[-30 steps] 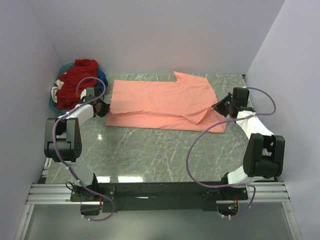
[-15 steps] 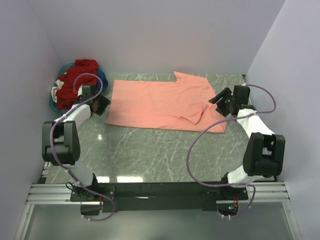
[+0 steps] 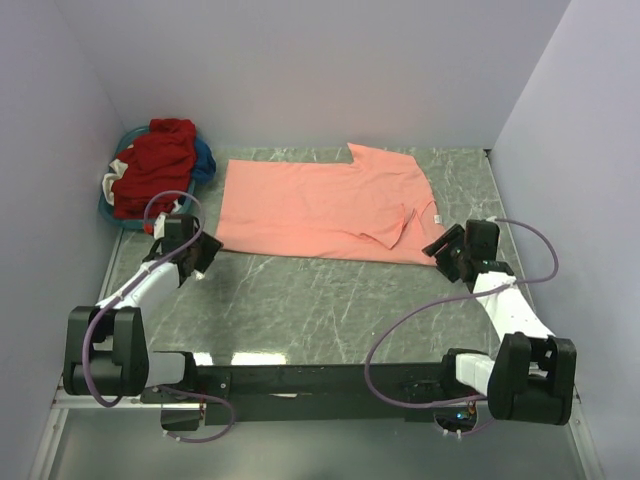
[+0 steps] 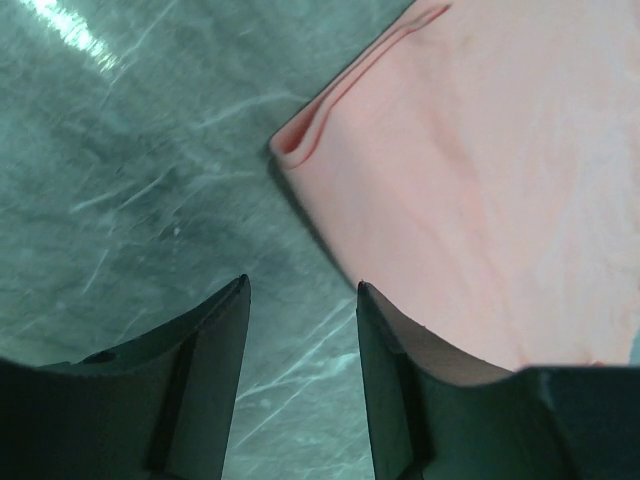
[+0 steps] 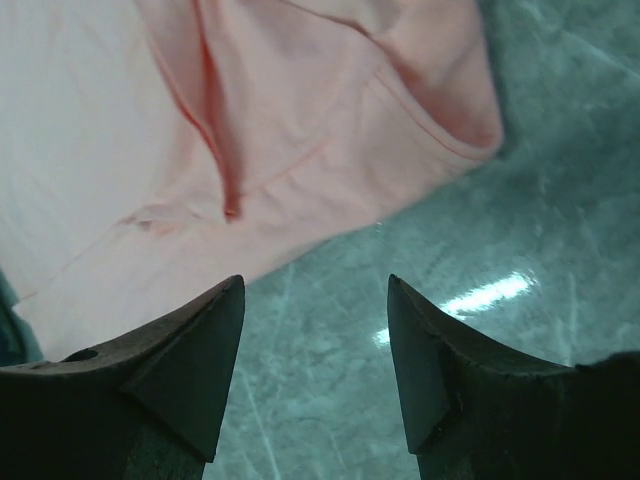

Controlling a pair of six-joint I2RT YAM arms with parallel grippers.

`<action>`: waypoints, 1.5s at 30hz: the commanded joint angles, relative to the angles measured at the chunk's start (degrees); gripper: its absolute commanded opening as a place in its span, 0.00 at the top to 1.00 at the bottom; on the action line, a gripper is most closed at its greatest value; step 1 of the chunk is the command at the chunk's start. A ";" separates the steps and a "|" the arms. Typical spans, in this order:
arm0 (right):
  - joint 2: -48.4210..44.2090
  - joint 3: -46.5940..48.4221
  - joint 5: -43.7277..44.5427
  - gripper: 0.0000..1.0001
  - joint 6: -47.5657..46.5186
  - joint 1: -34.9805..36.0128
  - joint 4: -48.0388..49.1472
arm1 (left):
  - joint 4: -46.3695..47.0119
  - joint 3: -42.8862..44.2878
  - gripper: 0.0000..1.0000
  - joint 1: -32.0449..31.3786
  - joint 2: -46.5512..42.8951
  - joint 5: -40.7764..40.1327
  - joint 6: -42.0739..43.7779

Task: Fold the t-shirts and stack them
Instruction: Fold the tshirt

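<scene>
A: Where was the flat salmon-pink cloth t-shirt [image 3: 320,205]?
B: Spread on the grey-green marble tabletop [image 3: 300,300]. Its corner lay just ahead of the left pincer [image 4: 300,290], running off to the right.
A: & the right pincer [image 5: 315,285]?
B: Shirt edge just ahead & left. Both pincers approx. half open, w/ nothing held.
</scene>
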 commanded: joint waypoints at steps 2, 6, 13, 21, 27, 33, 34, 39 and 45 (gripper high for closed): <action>-1.80 -2.50 3.92 0.34 -0.34 -0.62 0.29 | 4.16 -1.55 0.48 -0.41 -0.92 -0.12 -0.70; 1.01 -2.51 4.10 0.34 -0.34 -1.32 1.51 | 5.92 -2.69 0.48 -0.41 0.22 0.58 -0.79; 8.30 -1.28 1.99 0.35 -1.13 -3.69 4.33 | 8.98 -3.40 0.47 -0.41 4.17 0.50 -1.32; 12.44 1.80 1.37 0.35 -1.92 -4.83 4.77 | 12.52 -2.26 0.47 -0.41 10.24 0.68 -1.14; 14.46 2.68 1.20 0.37 -2.18 -4.75 5.21 | 12.52 -0.42 0.49 -0.41 12.70 -1.87 -0.96; 16.83 3.20 1.11 0.43 -2.10 -4.75 6.09 | 11.55 1.43 0.58 -0.41 15.60 -3.54 -0.61; 17.19 3.55 1.20 0.46 -2.18 -4.75 6.00 | 11.46 1.70 0.60 -0.41 15.87 -3.89 -0.44; 17.89 6.10 2.16 0.61 -2.45 -4.75 5.39 | 11.37 3.02 0.80 -0.50 17.36 -4.51 0.27; 17.63 8.22 2.08 0.95 -2.80 -4.75 3.54 | 10.06 2.49 0.99 -0.50 14.83 -5.48 0.18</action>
